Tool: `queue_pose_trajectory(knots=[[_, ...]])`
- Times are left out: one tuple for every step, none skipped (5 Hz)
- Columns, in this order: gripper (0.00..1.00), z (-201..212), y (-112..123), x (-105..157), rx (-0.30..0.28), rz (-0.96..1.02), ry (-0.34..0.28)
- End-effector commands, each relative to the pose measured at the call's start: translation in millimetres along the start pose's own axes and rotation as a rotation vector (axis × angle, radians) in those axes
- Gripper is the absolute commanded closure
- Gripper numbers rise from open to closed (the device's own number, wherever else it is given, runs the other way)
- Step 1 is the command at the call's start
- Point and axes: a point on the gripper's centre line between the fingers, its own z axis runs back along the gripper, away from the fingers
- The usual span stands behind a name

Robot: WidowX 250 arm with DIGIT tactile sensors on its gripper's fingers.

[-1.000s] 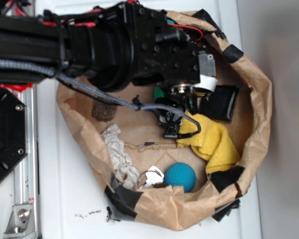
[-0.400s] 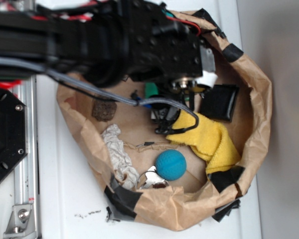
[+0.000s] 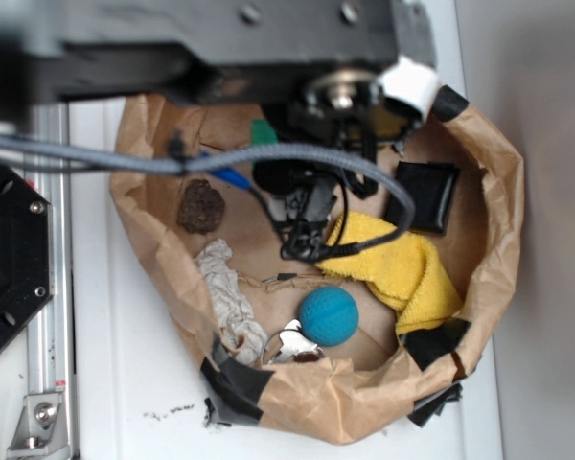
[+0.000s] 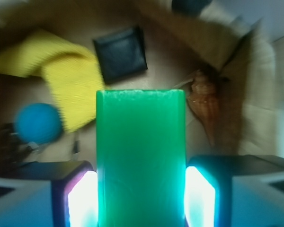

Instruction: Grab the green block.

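The green block (image 4: 140, 142) is a flat green slab standing lengthwise between my two lit fingers (image 4: 83, 198) in the wrist view. My gripper (image 4: 140, 194) is shut on its long sides and holds it above the brown paper floor. In the exterior view only a corner of the green block (image 3: 263, 132) shows under the black arm, with part of the gripper in sight below it.
A rolled-down paper bag wall (image 3: 503, 220) rings the work area. Inside lie a yellow sponge cloth (image 3: 402, 268), a black square pad (image 3: 422, 196), a teal-blue ball (image 3: 328, 316), a white rag (image 3: 232, 297), a brown lump (image 3: 200, 205) and a brown shell (image 4: 206, 101).
The arm has risen toward the camera and shifted to the top of the view, with the green block going up and left. The ball rolled left earlier and now rests.
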Motion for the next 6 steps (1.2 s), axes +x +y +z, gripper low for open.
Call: queue_pose_trajectory(knots=[[1.0, 35.8, 2.0, 7.5, -0.002, -0.032, -0.05], [1.0, 35.5, -0.6, 6.0, 0.003, -0.041, -0.048], [1.0, 33.5, -1.1, 6.8, 0.005, -0.041, -0.045], [1.0, 31.3, -0.3, 8.0, -0.003, -0.046, -0.046], [1.0, 30.6, -0.5, 9.3, -0.003, -0.05, -0.053], [1.0, 27.9, 1.0, 10.0, -0.021, -0.045, -0.049]])
